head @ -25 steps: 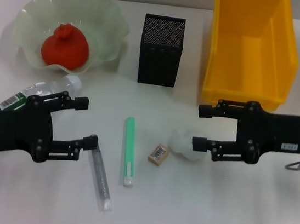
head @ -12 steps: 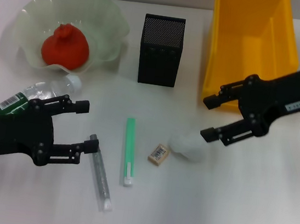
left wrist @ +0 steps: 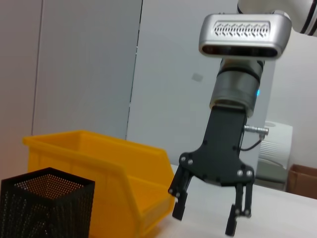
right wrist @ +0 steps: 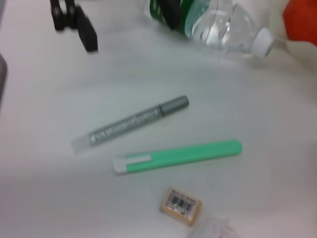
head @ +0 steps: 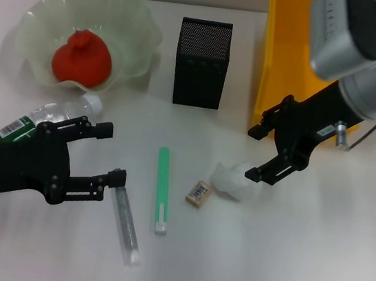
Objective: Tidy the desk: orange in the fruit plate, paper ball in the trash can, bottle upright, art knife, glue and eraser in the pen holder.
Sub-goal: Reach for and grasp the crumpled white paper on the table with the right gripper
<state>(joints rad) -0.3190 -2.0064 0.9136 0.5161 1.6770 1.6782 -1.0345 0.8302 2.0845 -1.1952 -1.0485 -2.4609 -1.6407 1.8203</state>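
Hovering just beside the paper ball in head view, right gripper has jaws apart; the ball lies near the eraser, so straddle only the paper. Left gripper idles open beside the lying bottle. Left wrist view confirms the right fingers spread. Right wrist view: eraser close by.

The orange is red-orange in a pale green fruit plate. The trash can is bright yellow, the pen holder black mesh. The bottle is clear with a green label
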